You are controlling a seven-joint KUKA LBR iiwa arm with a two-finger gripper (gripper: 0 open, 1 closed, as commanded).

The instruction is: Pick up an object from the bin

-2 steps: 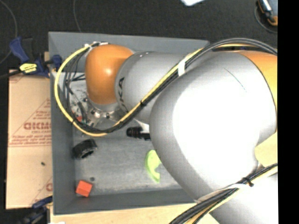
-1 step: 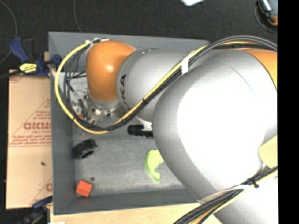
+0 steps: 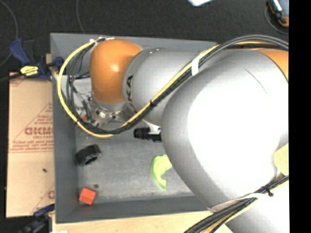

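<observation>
My gripper [image 3: 94,111] hangs below the orange wrist cover in the bin's upper left part, close to the left wall, ringed by yellow and black cables. A small black chunky thing [image 3: 87,155] lies on the bin floor just below it, apart from it. To the right of the gripper, a black cylinder with a white part [image 3: 146,133] pokes out from under the arm. I see nothing held.
An orange cube [image 3: 87,196] sits in the bin's lower left corner. A light green curved piece [image 3: 160,171] lies at the lower middle, partly under the arm. The big grey arm covers the bin's right half.
</observation>
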